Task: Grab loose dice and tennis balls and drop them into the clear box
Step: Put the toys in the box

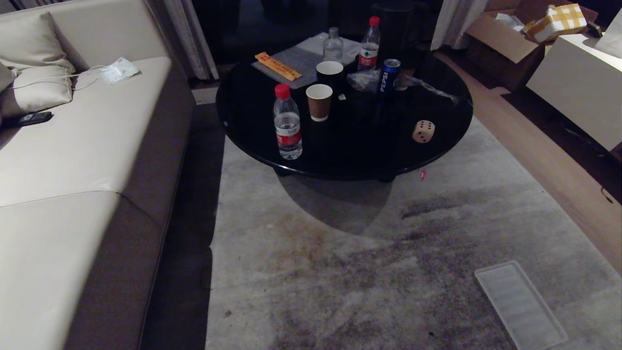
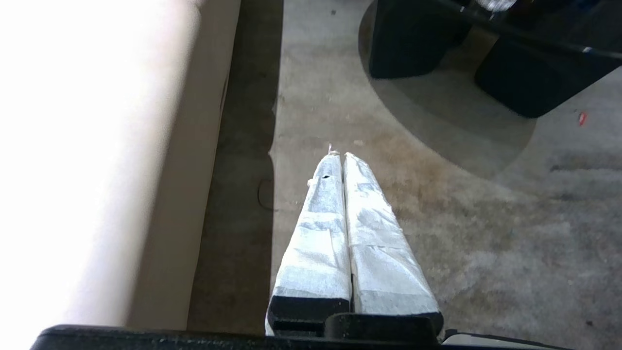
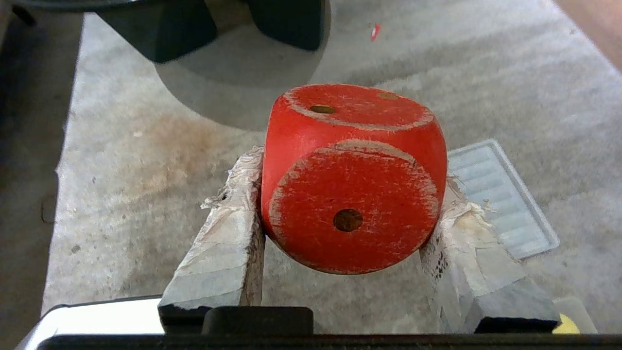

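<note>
Right wrist view: right hand (image 3: 347, 214) clamped red die (image 3: 352, 180) above rug; clear box barely in view, mistaking ribbed lid (image 3: 500, 197) risked misdrop. Left hand (image 2: 342, 160) clenched, empty.

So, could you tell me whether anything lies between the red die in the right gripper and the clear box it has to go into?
I cannot tell: only a corner of the clear box shows. The right gripper holds the red die above bare carpet, with the flat ribbed lid and the clear box lying beside it.

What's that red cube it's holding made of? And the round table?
The red die looks like painted wood: matte red worn pale at its rounded edges. The round table seems glossy black glass or lacquer, since cups and bottles reflect in it; which one is unclear.
</note>
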`<state>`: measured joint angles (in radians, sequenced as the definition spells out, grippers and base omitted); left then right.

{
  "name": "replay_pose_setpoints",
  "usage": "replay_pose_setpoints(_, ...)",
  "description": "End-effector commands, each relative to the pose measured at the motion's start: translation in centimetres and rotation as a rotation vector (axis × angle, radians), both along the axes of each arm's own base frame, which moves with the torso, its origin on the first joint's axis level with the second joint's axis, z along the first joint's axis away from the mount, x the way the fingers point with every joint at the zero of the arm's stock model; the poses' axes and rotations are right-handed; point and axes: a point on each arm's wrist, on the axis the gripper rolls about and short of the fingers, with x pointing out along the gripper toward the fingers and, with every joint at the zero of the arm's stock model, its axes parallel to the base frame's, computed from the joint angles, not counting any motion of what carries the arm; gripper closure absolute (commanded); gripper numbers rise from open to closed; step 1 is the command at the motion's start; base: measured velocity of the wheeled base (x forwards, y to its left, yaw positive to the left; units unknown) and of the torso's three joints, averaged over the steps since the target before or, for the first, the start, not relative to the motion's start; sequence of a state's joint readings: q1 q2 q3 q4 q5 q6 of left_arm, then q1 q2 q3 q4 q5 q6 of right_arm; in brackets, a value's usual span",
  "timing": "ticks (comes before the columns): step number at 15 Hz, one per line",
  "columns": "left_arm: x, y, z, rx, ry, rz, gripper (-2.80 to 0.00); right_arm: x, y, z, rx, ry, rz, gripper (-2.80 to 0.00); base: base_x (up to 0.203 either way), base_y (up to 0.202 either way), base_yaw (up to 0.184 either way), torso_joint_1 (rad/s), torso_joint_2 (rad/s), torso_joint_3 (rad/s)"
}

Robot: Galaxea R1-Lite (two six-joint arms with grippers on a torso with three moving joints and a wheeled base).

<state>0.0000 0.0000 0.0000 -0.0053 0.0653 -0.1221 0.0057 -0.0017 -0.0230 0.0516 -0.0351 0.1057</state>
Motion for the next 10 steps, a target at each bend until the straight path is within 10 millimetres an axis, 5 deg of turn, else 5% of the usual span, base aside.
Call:
replay_pose_setpoints(1, 0.02, 0.0, -0.03, -0.002, 0.002, 0.001, 0.0, 0.01, 0.0, 0.0, 0.0, 0.002, 0.0, 0.0, 0.0, 0.0, 0.0, 0.007, 0.0, 0.203)
replay_pose_setpoints(10, 0.02, 0.0, -0.03, -0.008, 0.002, 0.001, 0.0, 0.01, 0.0, 0.0, 0.0, 0.002, 0.0, 0.0, 0.0, 0.0, 0.0, 0.003, 0.0, 0.202)
